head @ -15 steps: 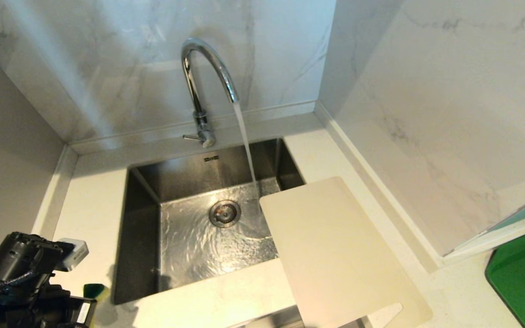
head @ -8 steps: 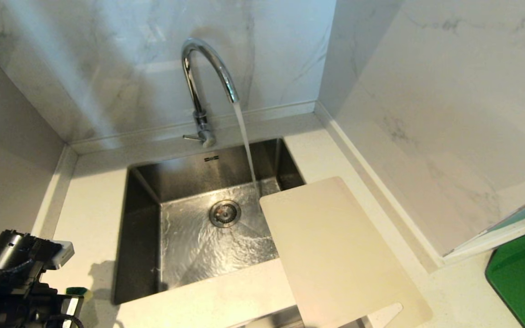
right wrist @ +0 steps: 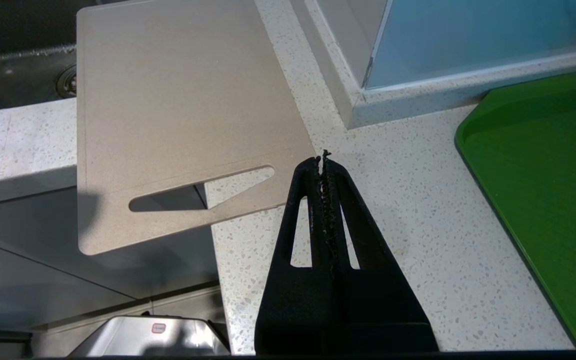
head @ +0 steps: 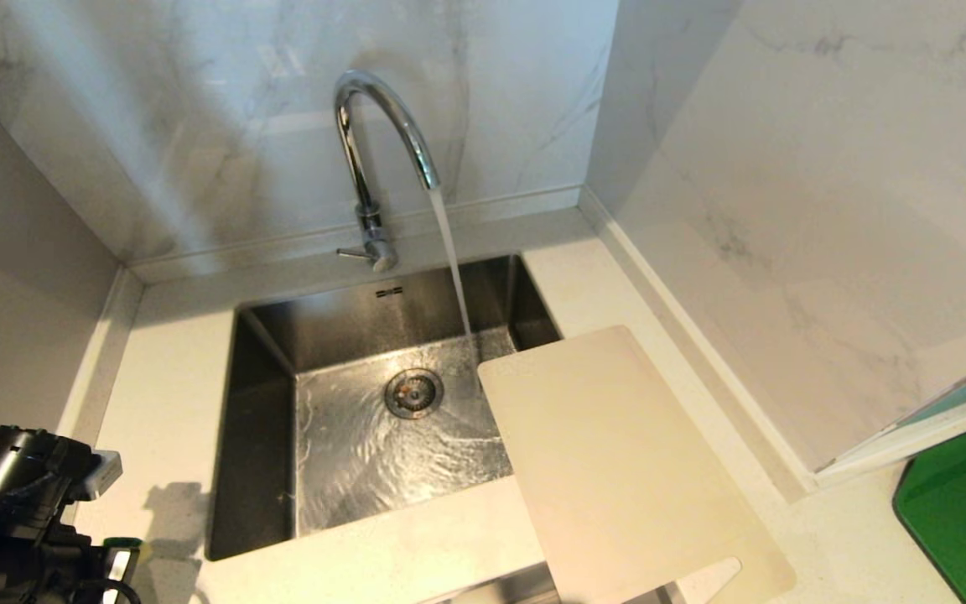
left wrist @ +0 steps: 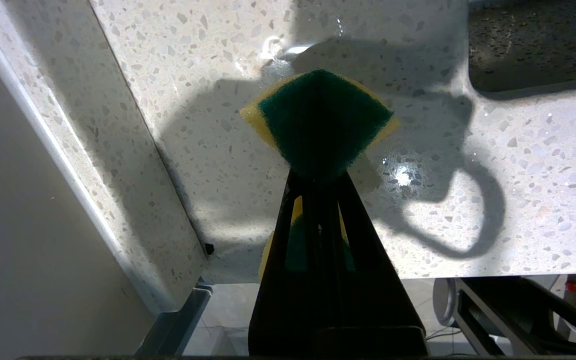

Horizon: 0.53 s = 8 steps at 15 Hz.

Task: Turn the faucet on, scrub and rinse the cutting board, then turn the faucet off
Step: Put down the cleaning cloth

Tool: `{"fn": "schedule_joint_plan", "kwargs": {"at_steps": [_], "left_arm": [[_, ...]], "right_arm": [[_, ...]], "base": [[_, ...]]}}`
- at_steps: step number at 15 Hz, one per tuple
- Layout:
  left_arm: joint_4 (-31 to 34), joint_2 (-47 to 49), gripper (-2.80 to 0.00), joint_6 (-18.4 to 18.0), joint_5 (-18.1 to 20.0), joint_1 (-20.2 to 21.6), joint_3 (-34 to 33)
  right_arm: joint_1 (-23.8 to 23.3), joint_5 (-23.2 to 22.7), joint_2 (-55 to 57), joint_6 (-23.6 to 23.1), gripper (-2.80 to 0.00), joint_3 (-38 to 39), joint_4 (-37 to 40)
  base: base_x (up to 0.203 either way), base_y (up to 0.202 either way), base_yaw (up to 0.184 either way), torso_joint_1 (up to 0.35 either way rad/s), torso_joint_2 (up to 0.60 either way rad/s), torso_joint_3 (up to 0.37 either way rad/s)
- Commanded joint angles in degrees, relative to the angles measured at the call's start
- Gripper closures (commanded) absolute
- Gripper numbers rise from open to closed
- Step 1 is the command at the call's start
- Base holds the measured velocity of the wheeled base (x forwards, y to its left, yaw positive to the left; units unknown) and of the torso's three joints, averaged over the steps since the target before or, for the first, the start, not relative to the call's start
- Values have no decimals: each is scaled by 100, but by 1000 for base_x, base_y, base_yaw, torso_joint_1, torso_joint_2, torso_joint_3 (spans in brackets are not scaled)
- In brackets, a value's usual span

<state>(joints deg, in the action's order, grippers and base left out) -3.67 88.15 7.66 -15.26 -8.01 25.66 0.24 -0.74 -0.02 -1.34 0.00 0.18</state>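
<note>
The chrome faucet stands behind the sink with its lever out to the side, and a stream of water runs into the basin. The off-white cutting board lies flat, partly over the sink's right side and partly on the counter, its slot handle at the near end. My left gripper is shut on a green and yellow sponge above the counter left of the sink. My right gripper is shut and empty over the counter, just right of the board's handle end.
The steel sink has a round drain. A dark green mat lies on the counter at the right. Marble walls close in the back, left and right. My left arm fills the near left corner.
My left arm has drawn back toward the near left corner with the sponge. Water keeps running. The board and the right gripper have not moved.
</note>
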Motion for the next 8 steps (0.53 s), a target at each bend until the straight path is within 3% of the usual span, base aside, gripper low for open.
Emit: {"fn": "schedule_joint_plan", "kwargs": {"at_steps": [1, 8], "left_arm": [[-2, 0, -280, 17, -12, 4, -17], [-2, -105, -280, -3, -12, 1, -61]], "right_arm": [[2, -5, 2, -6, 0, 0, -1], [2, -5, 2, -6, 0, 0, -1]], "base": [[0, 0, 0, 0, 0, 0], [0, 0, 0, 0, 0, 0]]}}
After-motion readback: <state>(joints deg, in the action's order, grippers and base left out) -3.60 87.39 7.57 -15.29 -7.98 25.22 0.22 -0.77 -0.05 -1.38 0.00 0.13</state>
